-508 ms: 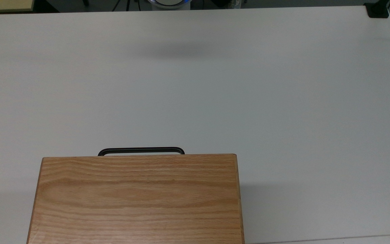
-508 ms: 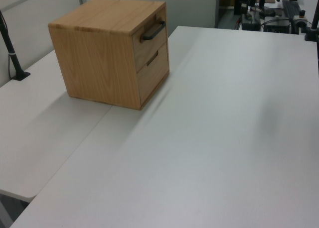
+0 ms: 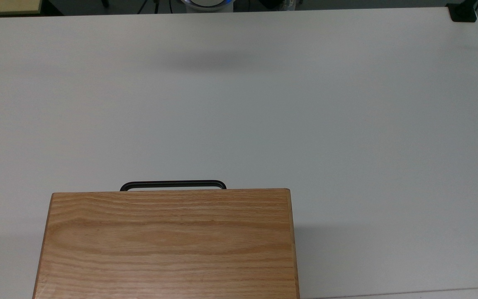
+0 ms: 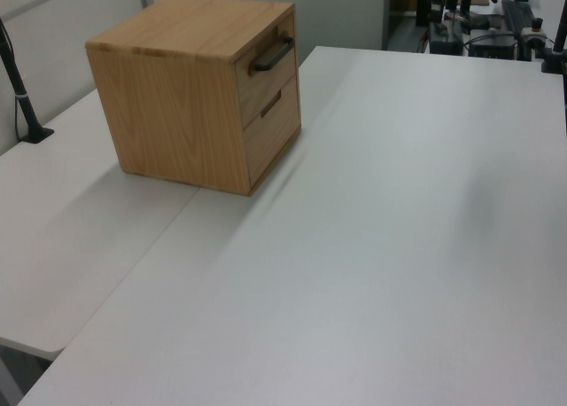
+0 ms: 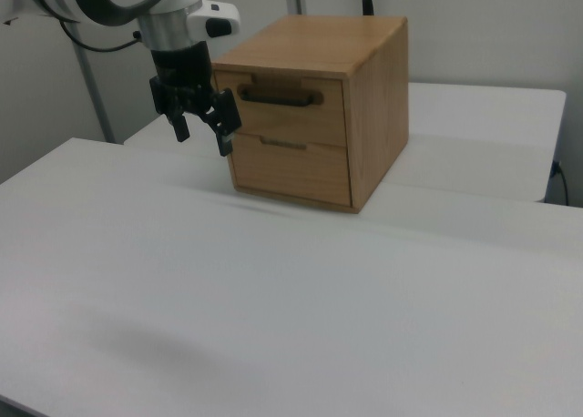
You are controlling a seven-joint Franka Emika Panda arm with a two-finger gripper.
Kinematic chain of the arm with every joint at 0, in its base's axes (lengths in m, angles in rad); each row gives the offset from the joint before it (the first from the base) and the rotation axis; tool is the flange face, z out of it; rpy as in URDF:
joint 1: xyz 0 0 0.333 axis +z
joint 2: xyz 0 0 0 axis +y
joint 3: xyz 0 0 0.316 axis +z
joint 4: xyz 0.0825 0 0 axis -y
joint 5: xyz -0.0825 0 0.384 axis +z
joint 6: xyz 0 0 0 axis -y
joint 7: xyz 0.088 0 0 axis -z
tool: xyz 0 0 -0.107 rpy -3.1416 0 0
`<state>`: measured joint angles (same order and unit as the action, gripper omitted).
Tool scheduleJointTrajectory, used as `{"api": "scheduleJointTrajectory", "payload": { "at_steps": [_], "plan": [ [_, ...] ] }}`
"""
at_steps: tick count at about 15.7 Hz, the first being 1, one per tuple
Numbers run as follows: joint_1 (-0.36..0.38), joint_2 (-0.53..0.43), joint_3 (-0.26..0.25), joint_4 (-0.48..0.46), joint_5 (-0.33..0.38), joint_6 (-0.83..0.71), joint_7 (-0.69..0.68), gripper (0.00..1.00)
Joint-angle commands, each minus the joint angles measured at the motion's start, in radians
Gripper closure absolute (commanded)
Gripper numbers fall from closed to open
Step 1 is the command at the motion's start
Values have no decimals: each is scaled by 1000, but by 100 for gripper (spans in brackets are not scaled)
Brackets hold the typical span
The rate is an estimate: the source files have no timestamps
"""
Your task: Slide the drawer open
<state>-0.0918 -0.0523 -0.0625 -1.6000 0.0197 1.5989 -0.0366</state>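
A: Where's the drawer (image 5: 290, 96)?

B: Top slot of the wooden cabinet (image 4: 168, 113), pushed in flush with the cabinet face. Black bar handle (image 3: 173, 184) on its front. A second drawer front (image 5: 291, 167) sits below it, also shut.

A: Cabinet position?

B: On the white table (image 3: 264, 104). In the top view it sits at the bottom edge, handle sticking out past the top board toward the open table. In the left view it's at the far left, drawer fronts facing the left view's right.

A: Gripper?

B: In the right view the gripper (image 5: 200, 130) hangs above the table, pointing down, on the right view's left of the cabinet, overlapping its front corner in that picture. Fingers (image 5: 225, 137) are spread apart, nothing between them. Can't tell how near it is to the cabinet in depth; it's not on the handle.

A: Anything else on the table?

B: A faint shadow (image 3: 218, 62) on the table near the far edge in the top view.
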Motion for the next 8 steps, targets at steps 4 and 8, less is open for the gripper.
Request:
{"api": "scheduleJointTrajectory", "payload": {
  "at_steps": [4, 8],
  "plan": [
    [0, 22, 1, 5, 2, -7, -20, 0],
    [-2, 32, 1, 6, 16, -7, 19, 0]
  ]
}}
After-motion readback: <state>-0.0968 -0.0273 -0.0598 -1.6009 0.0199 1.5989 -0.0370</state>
